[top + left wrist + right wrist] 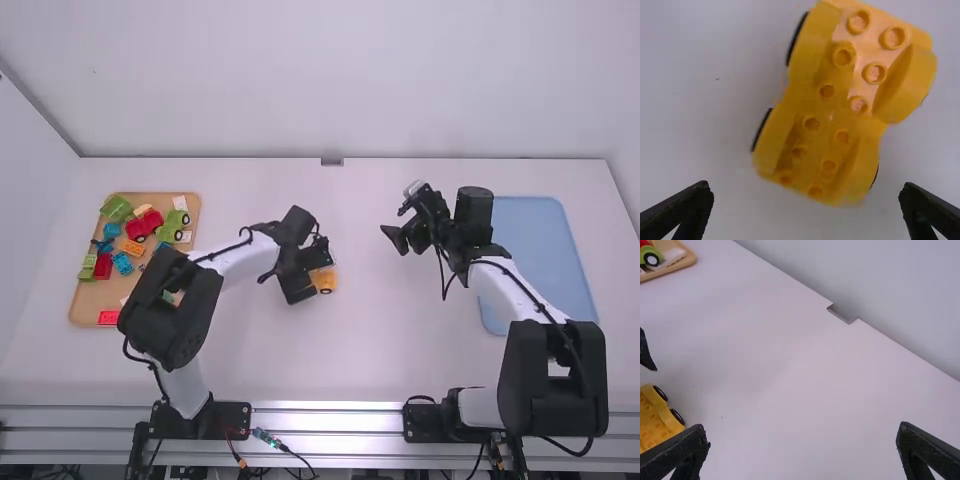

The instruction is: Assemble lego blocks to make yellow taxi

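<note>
Left gripper (316,268), wide open and empty, partly hides the yellow car base (326,280) up high; its wrist cam shows studs (874,73) ahead of the jaws. Right gripper (392,221): gaping, empty.

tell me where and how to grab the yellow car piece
Likely the narrow waist between the wheel arches, from above, one finger on each long side: the yellow car piece lies studs up, and the left tool is open over it.

The high view looks forward and down from above and behind the arms (232,262), the left wrist view down, close over the yellow car base (840,117). Farther off, the right wrist view slants across the desk (790,370), sharing that base at its lower left.
</note>
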